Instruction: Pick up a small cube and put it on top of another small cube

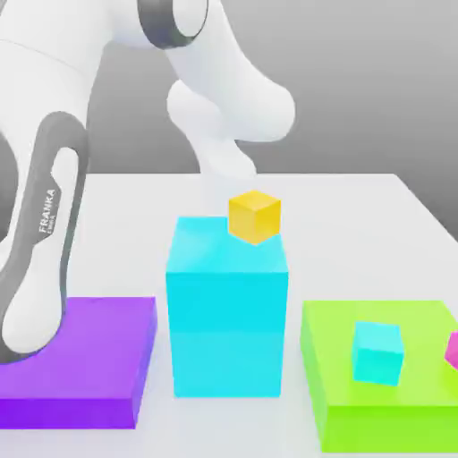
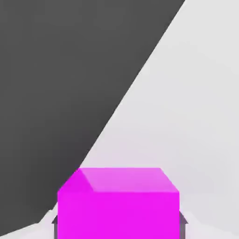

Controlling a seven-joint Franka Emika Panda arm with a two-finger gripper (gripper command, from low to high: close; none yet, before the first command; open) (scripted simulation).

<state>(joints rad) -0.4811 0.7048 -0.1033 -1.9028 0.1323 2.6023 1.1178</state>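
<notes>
pink cube (image 2: 118, 205) between claw fingers (image 2: 183, 221) | claw pinching it | yellow cube (image 1: 254, 216) atop cyan block (image 1: 228, 309)

Glossy white arm (image 1: 228, 98) with rounded shells, dark grey joint bands, and "FRANKA" lettering in white on a grey inset panel.

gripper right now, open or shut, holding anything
Gripper: closed on the pink cube, one finger against each side.
</notes>
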